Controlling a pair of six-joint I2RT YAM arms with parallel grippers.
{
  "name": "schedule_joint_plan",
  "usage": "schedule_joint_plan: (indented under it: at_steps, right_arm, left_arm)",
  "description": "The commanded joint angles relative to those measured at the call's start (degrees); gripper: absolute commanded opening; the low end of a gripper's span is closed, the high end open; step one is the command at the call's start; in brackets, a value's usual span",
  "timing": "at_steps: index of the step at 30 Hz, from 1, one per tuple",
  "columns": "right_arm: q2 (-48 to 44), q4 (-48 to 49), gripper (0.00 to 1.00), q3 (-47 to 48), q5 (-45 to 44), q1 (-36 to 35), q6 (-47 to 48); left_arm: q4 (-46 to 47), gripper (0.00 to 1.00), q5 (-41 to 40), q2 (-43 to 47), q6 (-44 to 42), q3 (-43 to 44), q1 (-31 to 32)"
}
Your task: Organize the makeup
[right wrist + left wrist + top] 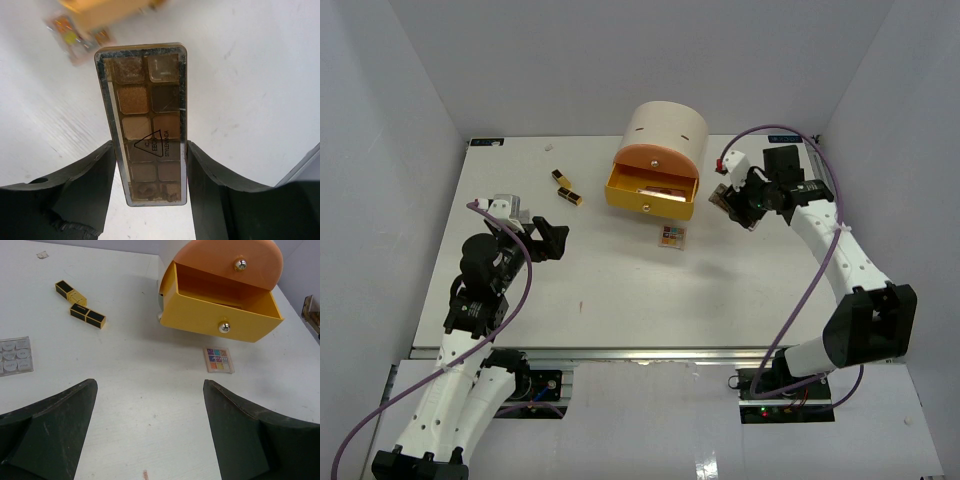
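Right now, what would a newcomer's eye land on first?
The cream drawer unit at the back of the table, its yellow drawer pulled open. To its right, the right gripper holds a brown eyeshadow palette above the table; two lipstick tubes lie back left.

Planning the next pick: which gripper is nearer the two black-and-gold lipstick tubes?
Left: the left gripper sits just short of the lipstick tubes; right gripper is beyond the open yellow drawer.
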State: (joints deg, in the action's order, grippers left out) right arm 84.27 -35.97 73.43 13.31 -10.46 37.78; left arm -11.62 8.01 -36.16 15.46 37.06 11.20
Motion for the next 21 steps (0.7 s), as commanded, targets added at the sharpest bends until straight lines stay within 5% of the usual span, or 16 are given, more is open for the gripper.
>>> schedule_joint_plan:
  at_steps: [1,7,15,18,21]
  right_arm:
    - [-4.43,-0.07,0.08,2.65,-3.36,-12.78,-0.8]
    - [3.74,1.96,0.08,15.63,-20.41,-27.03,2.84]
    - [17.51,8.37,0.2,26.51,-35.96,-34.1,10.25]
    - [21.17,9.71,0.35,28.35,-38.01,-34.1,11.15]
    - [22.16,11.98,0.68,28.17,-39.06,-34.1,11.18]
  left_arm:
    - [0.19,0.98,0.37,0.3,-0.5,0.18,-0.3]
    - [-0.07,0.98,-0.44,0.39,-0.43,0.12,-0.3]
    - [-0.25,0.98,-0.72,0.69,-0.61,0.09,-0.3]
    - [-0.33,0.98,-0.8,0.99,-0.61,0.04,-0.3]
    - [-0.33,0.98,-0.89,1.1,-0.61,0.12,-0.3]
